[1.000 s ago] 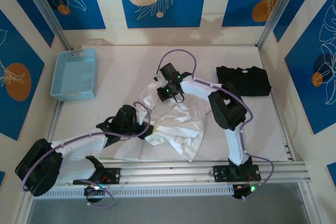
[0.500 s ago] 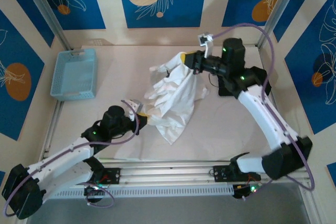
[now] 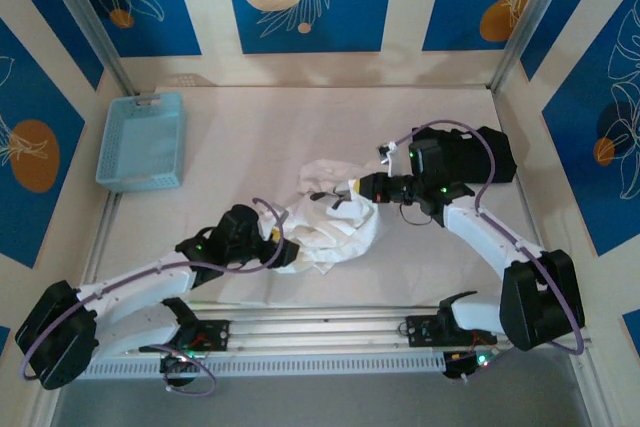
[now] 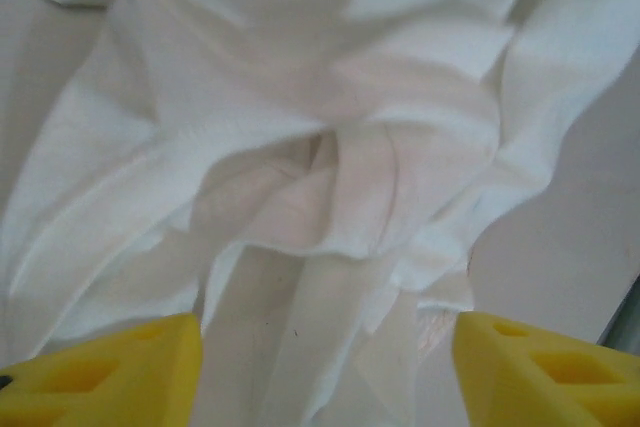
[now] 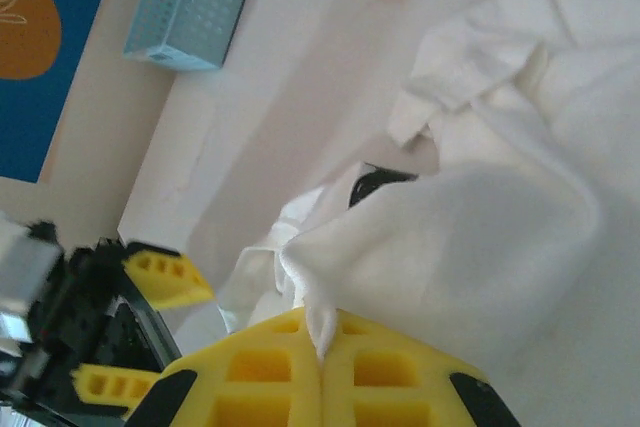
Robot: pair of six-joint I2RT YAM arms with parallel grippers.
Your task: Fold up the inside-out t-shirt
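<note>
Where the table (image 3: 235,137) has its centre in the top view, the entry begins.

1. Inside-out t-shirt (image 3: 325,229): white, thin, crumpled in a loose heap. No hem or sleeve is laid flat, and by my judgement no fold has been started.
2. Right gripper (image 5: 322,372): at the heap's one o'clock edge, jaws closed on a small peak of the shirt's cloth.
3. Left gripper (image 4: 320,377): at the heap's eight o'clock edge, jaws spread wide and holding nothing. Shirt folds lie just ahead, between the yellow fingertips (image 4: 110,367).

Hazards, as judged:
- The single pinch is narrow, so a pull toward three o'clock may slip the cloth free.
- With one point held, a lift would probably let the shirt hang twisted instead of spreading.
- The open left jaws may close on several layers at once and lock the bunching in.
- The arms reach in from opposite edges and are close together, so crossing paths risks contact.

Surroundings:
- Blue basket (image 3: 140,142), ten o'clock, well apart from the shirt.
- Black folded garment (image 3: 497,154), two o'clock, partly behind the right arm. It is near enough to be swept if that arm swings outward.
- Metal rail (image 3: 330,322), six o'clock, along the near edge. Cloth dragged that way could snag.
</note>
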